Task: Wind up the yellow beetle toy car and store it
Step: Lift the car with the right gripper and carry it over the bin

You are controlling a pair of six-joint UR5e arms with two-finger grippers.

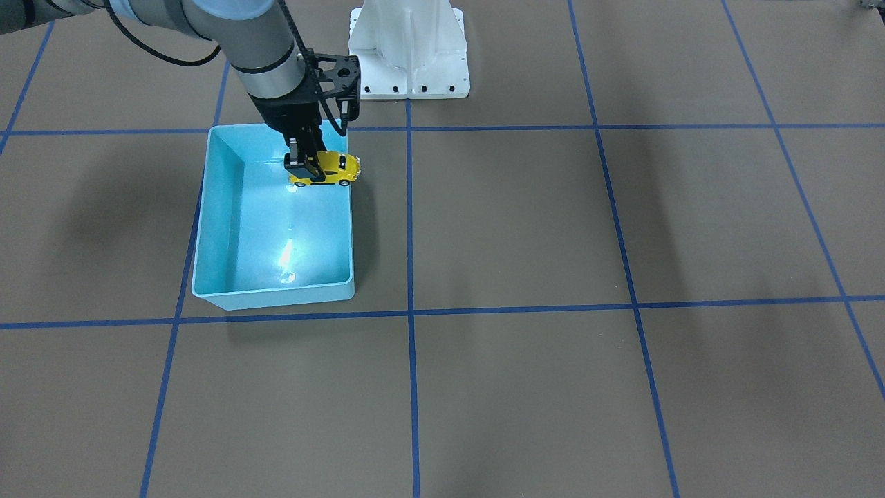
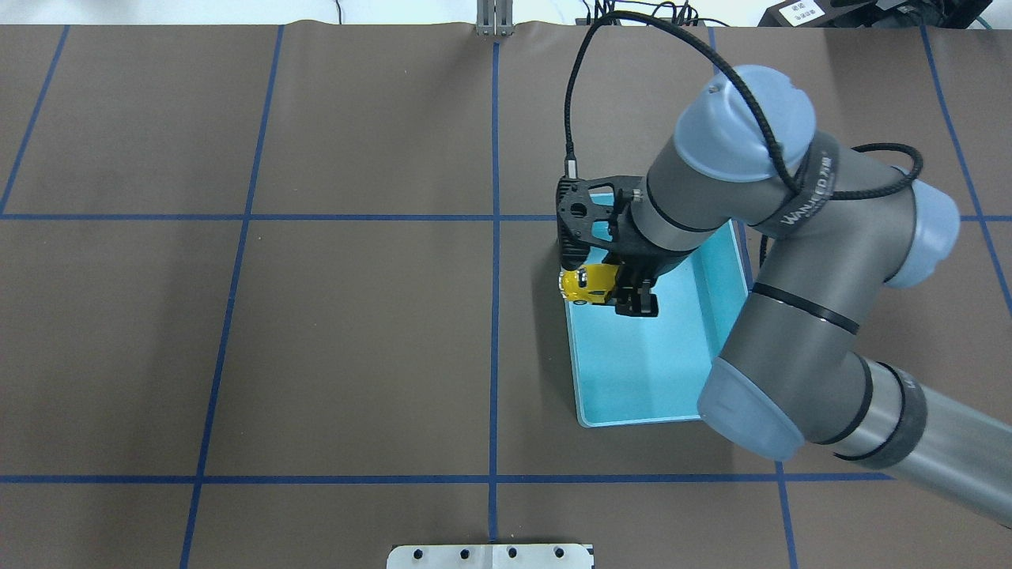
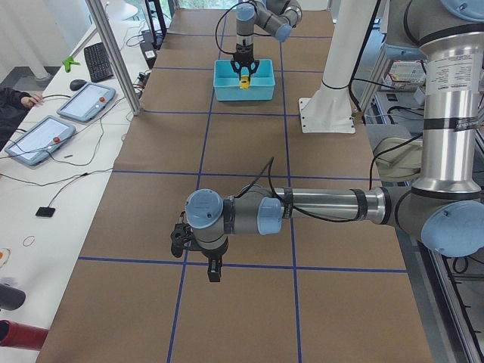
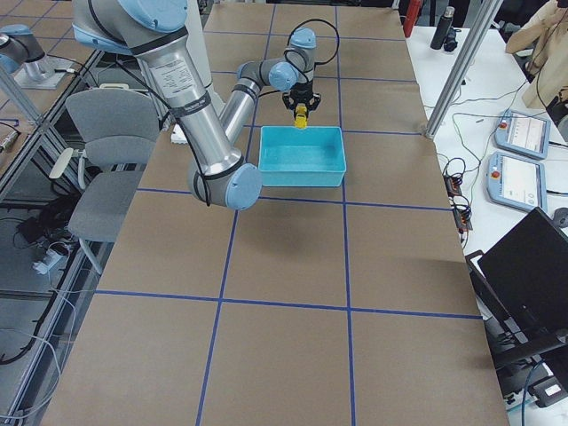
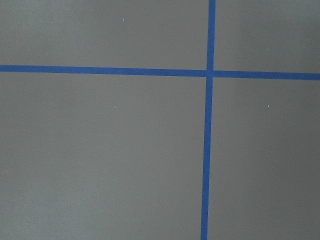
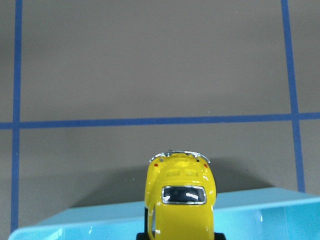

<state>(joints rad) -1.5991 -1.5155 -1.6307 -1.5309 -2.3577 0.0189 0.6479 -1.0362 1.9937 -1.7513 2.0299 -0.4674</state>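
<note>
Glossy yellow beetle toy car (image 6: 179, 205); probably plastic bin (image 1: 216, 207)

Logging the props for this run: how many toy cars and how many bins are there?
yellow beetle toy car: 1, held in the right hand
light blue bin: 1
Total: 2

Lettering on the arm strap (image 2: 808, 196) is partly readable.

The yellow beetle toy car (image 1: 325, 169), at upper left, is showing dark windows and black wheels. The light blue plastic bin (image 1: 218, 207) is glinting white inside. Blue tape lines (image 1: 410, 228) are gridding the brown desk (image 1: 525, 221).
</note>
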